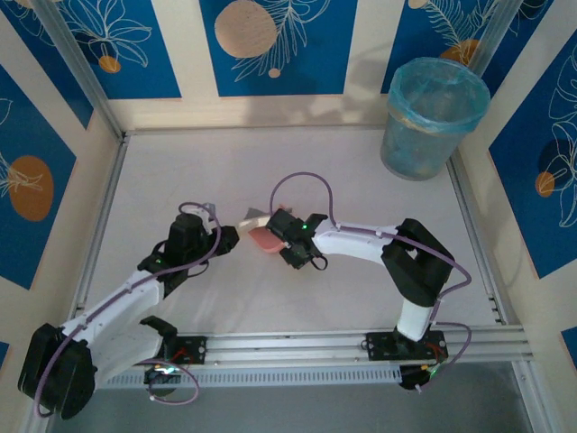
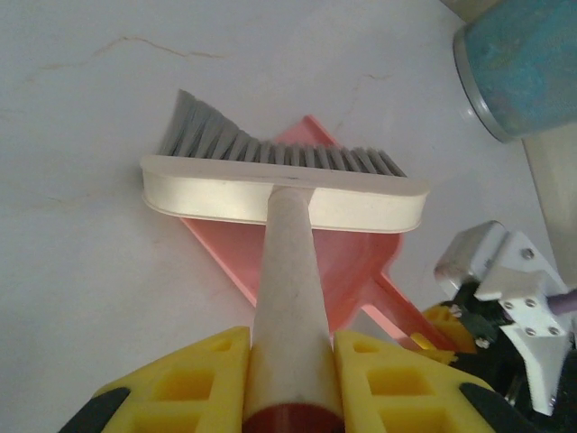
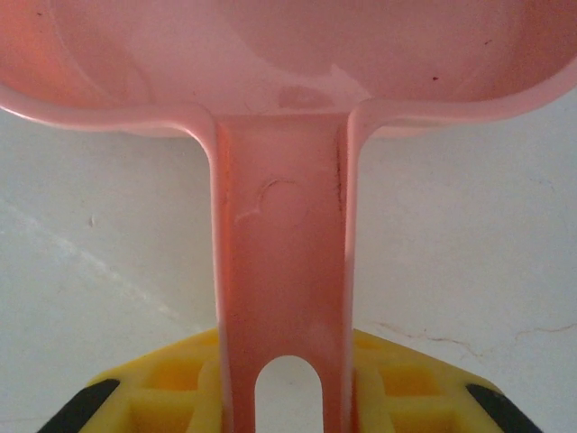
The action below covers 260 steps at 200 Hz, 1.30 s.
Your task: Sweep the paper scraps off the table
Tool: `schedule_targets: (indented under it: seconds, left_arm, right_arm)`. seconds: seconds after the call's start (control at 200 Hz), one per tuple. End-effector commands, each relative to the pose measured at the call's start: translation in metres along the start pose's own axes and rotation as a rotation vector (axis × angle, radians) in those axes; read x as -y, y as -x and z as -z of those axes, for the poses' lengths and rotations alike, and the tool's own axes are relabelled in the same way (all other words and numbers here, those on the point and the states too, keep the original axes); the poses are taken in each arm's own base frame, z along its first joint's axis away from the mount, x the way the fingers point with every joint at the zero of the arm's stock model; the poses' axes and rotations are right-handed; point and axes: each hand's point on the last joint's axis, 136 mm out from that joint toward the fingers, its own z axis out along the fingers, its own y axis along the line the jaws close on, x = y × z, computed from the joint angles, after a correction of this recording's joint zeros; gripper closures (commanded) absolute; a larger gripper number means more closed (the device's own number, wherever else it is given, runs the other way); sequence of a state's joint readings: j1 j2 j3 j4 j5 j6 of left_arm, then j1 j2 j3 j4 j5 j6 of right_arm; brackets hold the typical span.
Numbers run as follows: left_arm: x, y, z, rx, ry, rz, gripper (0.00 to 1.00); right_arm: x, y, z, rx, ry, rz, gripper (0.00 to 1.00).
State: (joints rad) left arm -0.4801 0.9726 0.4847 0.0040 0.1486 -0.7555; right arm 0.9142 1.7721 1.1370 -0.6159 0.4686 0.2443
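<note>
**Two tools crowded at mid-desk: spill and clash are the risks**

Top view: the left arm's fingers (image 1: 225, 238) are clenched on the brush (image 1: 252, 219), and the right arm's fingers (image 1: 280, 242) are clamped on the pink dustpan (image 1: 265, 242). Both tools meet at the middle of the desk (image 1: 361, 180), with the brush head at 11 o'clock of the pan. The bin (image 1: 433, 113) stands well apart at 1 o'clock. On a carry that far, a rolling wrist would likely tip the pan, and anything on it would slide back onto the desk. The two wrists sit near each other, so a careless swing could knock them together.

Left wrist view: the left arm's fingers (image 2: 203, 383) pinch the round cream brush handle (image 2: 288, 271), and the bristles (image 2: 225, 144) stand over the pan at 12 o'clock. The brush head hides much of the pan's bed, so whether paper scraps lie there cannot be told. The handle looks smooth. A hard push could twist it in the grasp and flick wads past the lip. The right arm's hardware at 4 o'clock looks close enough to snag.

Right wrist view: the right arm's fingers (image 3: 153, 392) grip the flat, slotted dustpan handle (image 3: 279, 271) near its end, with the pan at 12 o'clock. With the grip that far from the pan, pressure from the brush could lever the pan up or make it pivot.
</note>
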Motion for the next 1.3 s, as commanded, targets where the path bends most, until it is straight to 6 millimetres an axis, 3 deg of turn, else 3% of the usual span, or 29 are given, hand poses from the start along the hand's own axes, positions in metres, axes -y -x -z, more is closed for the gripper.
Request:
schedule_targets:
  seconds: [0.0,0.32,0.655,1.015,1.295]
  left_arm:
    - [0.026,0.007,0.002,0.005,-0.084,-0.04,1.0]
    - [0.024,0.019,0.023,0.111,-0.071,-0.061,1.0]
    - [0.023,0.024,0.033,0.165,-0.074,-0.057,1.0]
    - [0.021,0.03,0.047,0.232,-0.075,-0.049,1.0]
    - [0.018,0.04,0.068,0.341,-0.085,-0.04,1.0]
  right_arm:
    - [0.008,-0.013,-0.007,-0.044,-0.04,-0.014,1.0]
    - [0.014,-0.011,-0.006,-0.018,-0.08,-0.017,1.0]
    - [0.03,0.01,0.033,0.219,-0.134,-0.066,1.0]
    - [0.034,0.011,0.035,0.257,-0.133,-0.092,1.0]
    - [0.045,0.014,0.051,0.334,-0.164,-0.126,1.0]
